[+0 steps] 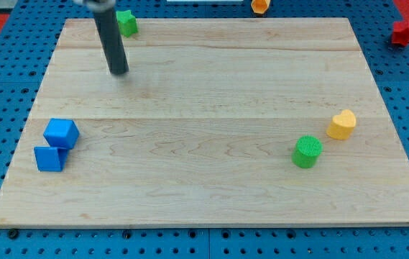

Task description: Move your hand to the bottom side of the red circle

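Observation:
My tip [119,73] rests on the wooden board [211,86] in its upper left part. The only red block [404,32] I can see lies off the board on the blue pegboard at the view's top right; I cannot make out its shape. It is far to the right of my tip and slightly higher in the view. No red circle shows on the board itself.
A green block [126,23] sits at the board's top edge, just up and right of the rod. An orange block [261,6] lies beyond the top edge. A yellow heart [341,124] and a green cylinder [307,152] stand at the right. Two blue blocks [61,133] [49,158] touch at the left.

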`<control>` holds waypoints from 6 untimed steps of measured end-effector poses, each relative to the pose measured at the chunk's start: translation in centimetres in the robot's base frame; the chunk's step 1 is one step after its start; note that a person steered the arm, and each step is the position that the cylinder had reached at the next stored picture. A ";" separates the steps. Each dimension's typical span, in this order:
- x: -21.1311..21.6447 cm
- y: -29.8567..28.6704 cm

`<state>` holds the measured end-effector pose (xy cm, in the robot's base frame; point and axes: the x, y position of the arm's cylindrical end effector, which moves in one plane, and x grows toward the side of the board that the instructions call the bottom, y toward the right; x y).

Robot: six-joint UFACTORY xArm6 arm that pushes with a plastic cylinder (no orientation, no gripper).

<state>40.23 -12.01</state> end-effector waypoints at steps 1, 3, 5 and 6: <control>-7.0 0.9; -8.4 13.6; -0.5 7.3; -11.3 10.2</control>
<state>28.91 -1.82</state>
